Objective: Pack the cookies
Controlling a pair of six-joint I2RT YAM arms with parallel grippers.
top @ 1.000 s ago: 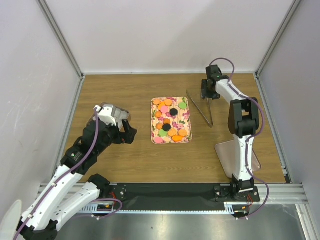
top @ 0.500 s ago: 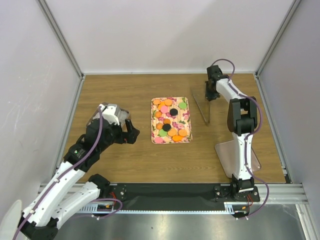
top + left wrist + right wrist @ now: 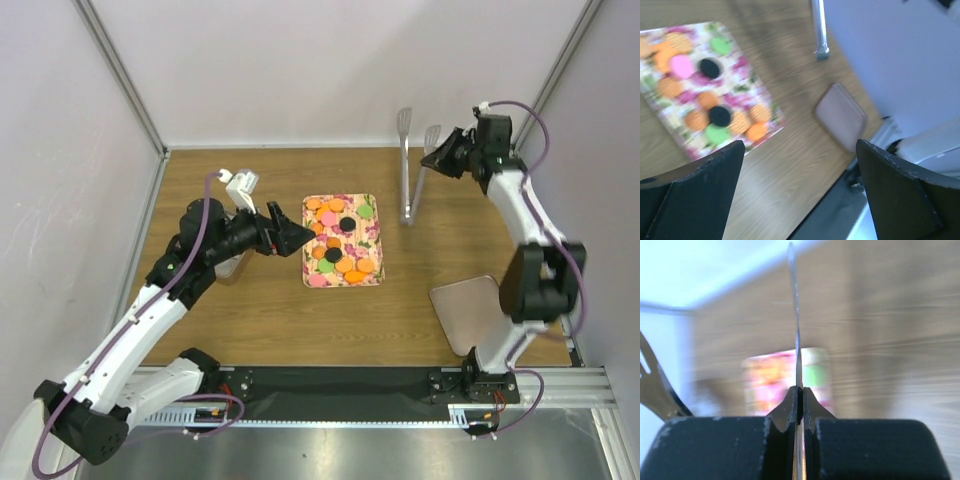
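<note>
Cookies (image 3: pixel 344 224): you have orange, pink, green and black discs, all lying on the tray (image 3: pixel 373 237) in the middle of the table (image 3: pixel 250 320). None is in either gripper.
Tray: it lies flat, long side running away from you. The left wrist view shows its right edge and near corner, with two black cookies among the coloured ones.
Left gripper (image 3: pixel 298 238): your fingers are spread wide with nothing between them. It hangs at the tray's left edge, pointing across it. In the wrist view the two dark fingertips (image 3: pixel 715 170) frame the tray's near corner and bare wood.
Right gripper (image 3: pixel 437 162): your fingers are pressed together on one arm of the tongs (image 3: pixel 418 180), close to its flat end. The wrist view shows the thin metal edge pinched dead centre, with the other arm off to the left.
Tongs: they stand steeply, flat ends up and apart, the joined end low beside the tray's far right corner. You cannot tell whether that end touches the wood.
Pad (image 3: pixel 470 310): a flat pinkish-grey sheet lies by your right arm's base, well apart from the tray.
Focus: your right wrist view is blurred, so the tray there is only a pink and green smear.
</note>
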